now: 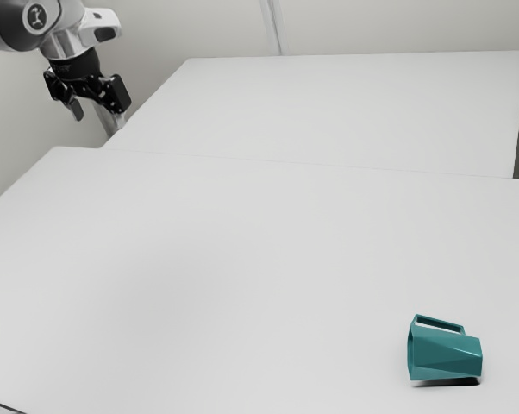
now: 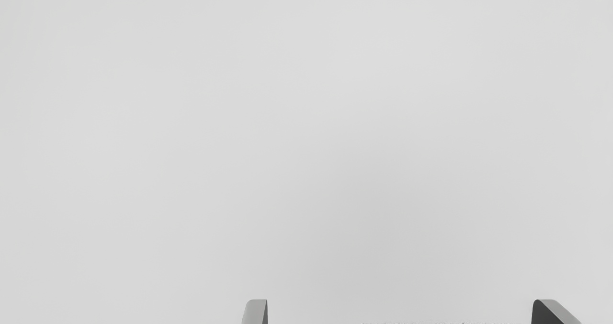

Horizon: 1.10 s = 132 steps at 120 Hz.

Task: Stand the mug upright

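Mug point(image 1: 446, 356), teal, on its side, near part of white surface point(image 1: 199, 250), toward exterior view's right, claw point(image 1: 98, 112) open, fingers spread, raised at far end, exterior view's left, well apart from mug.

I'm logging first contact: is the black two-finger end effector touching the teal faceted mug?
Apart: the exterior view shows a wide stretch of white tabletop between the end effector and the mug.

White table point(image 1: 199, 259) | flat white surface point(image 1: 328, 112) beyond, possibly another table | pale walls point(image 1: 190, 26) behind
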Available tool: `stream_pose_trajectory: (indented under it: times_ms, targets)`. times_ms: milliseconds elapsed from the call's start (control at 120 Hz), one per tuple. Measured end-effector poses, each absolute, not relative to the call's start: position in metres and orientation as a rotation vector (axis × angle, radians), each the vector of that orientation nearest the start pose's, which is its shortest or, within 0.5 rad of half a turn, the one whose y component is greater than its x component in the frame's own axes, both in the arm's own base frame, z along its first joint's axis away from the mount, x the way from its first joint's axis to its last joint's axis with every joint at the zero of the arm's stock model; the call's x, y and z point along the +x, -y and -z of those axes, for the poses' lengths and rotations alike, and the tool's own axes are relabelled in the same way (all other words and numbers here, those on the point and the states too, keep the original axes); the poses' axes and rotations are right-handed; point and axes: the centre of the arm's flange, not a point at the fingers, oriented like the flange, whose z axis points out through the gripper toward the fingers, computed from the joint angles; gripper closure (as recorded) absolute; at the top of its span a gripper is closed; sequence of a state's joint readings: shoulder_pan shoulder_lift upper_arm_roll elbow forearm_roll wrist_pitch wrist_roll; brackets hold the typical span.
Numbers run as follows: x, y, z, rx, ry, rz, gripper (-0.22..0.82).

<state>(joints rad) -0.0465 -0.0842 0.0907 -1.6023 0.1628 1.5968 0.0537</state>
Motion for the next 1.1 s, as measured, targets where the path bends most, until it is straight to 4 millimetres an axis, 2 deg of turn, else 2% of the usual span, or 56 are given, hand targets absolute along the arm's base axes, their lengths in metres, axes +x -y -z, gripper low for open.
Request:
stream_pose_trajectory:
  times_ms: [167, 300, 400, 542, 575, 650, 758, 983, 1100]
  targets:
    - [0.523, -0.044, -0.655, -2.983, -0.029, 0.094, 0.0]
    - [0.525, -0.033, -0.655, -2.984, -0.071, 0.106, 0.0]
    - [0.529, -0.021, -0.639, -3.007, -0.111, 0.085, 0.0]
    - [0.53, 0.013, -0.611, -3.172, -0.154, 0.039, 0.0]
    - [0.53, 0.022, -0.602, -3.222, -0.151, 0.015, 0.0]
    - [0.527, 0.044, -0.565, -3.334, -0.132, -0.087, 0.0]
    - [0.526, 0.087, -0.517, -3.44, -0.131, -0.217, 0.0]
    - [0.525, 0.191, -0.445, -3.566, -0.176, -0.437, 0.0]
    - [0.522, 0.223, -0.408, -3.632, -0.096, -0.573, 0.0]
